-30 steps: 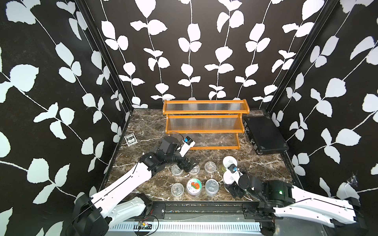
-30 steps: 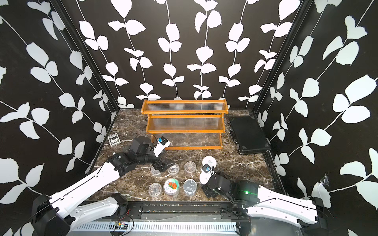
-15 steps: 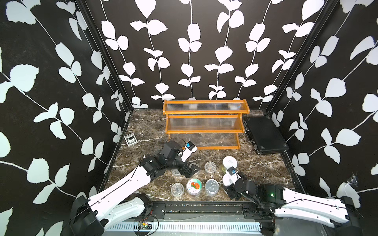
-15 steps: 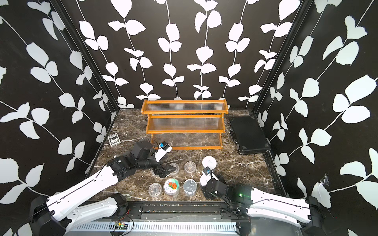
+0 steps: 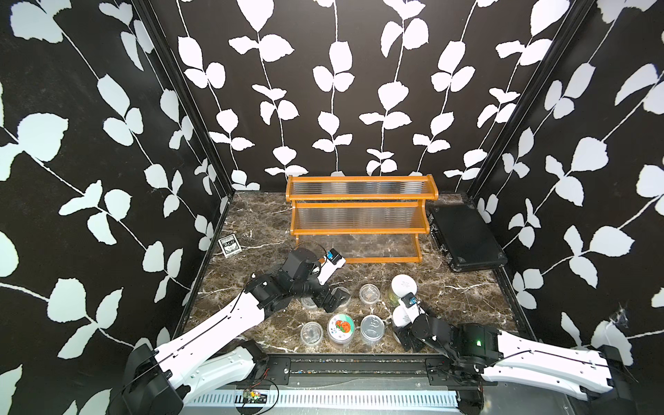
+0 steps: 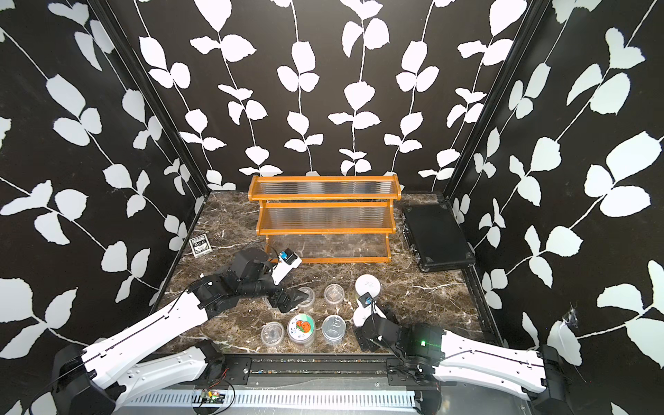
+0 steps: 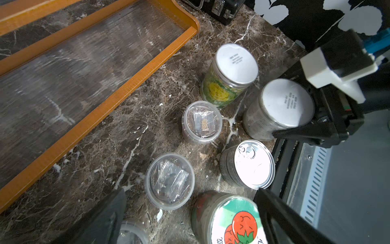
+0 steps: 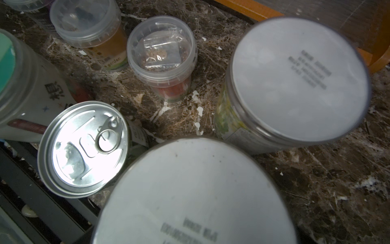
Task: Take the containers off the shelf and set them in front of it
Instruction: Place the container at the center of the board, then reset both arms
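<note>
Wide-spread left gripper point(image 5: 333, 301) above a clear cup point(image 7: 169, 180); right gripper point(image 5: 404, 328) astride a white-lidded jar point(image 7: 287, 103), grip impossible to tell. All containers point(image 5: 372, 327) clustered on the table point(image 5: 449, 298) between shelf point(image 5: 361, 230) and front edge.

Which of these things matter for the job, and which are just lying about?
For the job: stepped wooden shelf, clear lidded cups, white-lidded jars, tomato-label jar, pull-tab tin can.
Just lying about: black-and-white card box, black case.

Upright on marble point(image 7: 101, 160) nr shelf point(image 7: 126, 89): tin can point(image 7: 251, 166), tomato-lid jar point(image 7: 228, 219), 4 clear cups point(image 7: 169, 180).
</note>
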You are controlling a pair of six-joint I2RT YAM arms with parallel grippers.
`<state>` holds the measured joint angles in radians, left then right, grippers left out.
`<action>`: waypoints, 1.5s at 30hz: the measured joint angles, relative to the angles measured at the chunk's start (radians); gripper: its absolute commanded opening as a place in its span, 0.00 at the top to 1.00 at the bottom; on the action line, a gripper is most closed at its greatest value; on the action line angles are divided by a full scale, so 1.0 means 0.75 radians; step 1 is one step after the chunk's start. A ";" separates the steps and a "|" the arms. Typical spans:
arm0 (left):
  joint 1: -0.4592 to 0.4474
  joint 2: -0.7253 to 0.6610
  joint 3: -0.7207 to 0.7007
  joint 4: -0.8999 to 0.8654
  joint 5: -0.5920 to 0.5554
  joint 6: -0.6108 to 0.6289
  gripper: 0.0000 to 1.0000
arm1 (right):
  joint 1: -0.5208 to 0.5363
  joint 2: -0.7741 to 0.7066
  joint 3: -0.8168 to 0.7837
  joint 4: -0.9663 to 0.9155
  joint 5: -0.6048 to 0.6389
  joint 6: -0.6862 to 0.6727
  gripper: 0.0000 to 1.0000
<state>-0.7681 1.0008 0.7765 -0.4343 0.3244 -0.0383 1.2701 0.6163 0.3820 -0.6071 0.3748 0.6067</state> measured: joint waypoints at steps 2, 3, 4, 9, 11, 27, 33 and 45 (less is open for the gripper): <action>0.014 0.000 0.000 -0.016 0.000 0.008 0.01 | 0.000 0.005 0.001 0.000 0.000 -0.007 0.05; 0.024 -0.001 0.000 -0.023 0.000 0.012 0.01 | 0.000 0.009 0.002 0.002 0.001 -0.010 0.04; 0.031 -0.001 0.001 -0.027 0.001 0.014 0.01 | 0.000 0.014 0.004 0.003 0.001 -0.013 0.03; 0.068 -0.013 0.001 -0.050 0.001 0.031 0.01 | 0.000 0.047 0.029 0.002 0.000 -0.034 0.00; 0.073 -0.017 0.001 -0.054 0.001 0.038 0.02 | 0.000 0.058 0.058 -0.013 0.010 -0.046 0.00; 0.321 -0.063 0.058 -0.126 -0.273 0.071 0.01 | -0.229 0.074 0.497 -0.161 0.145 -0.259 0.00; 0.551 -0.192 -0.111 -0.021 -0.588 -0.039 0.01 | -0.846 0.124 0.516 -0.067 -0.106 -0.421 0.00; 0.861 0.179 -0.376 0.508 -0.787 -0.005 0.01 | -1.488 0.444 0.185 0.650 -0.338 -0.595 0.00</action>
<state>-0.1226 1.1347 0.4942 -0.0532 -0.2657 -0.0422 0.1543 0.9489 0.5205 -0.1200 0.1211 0.1604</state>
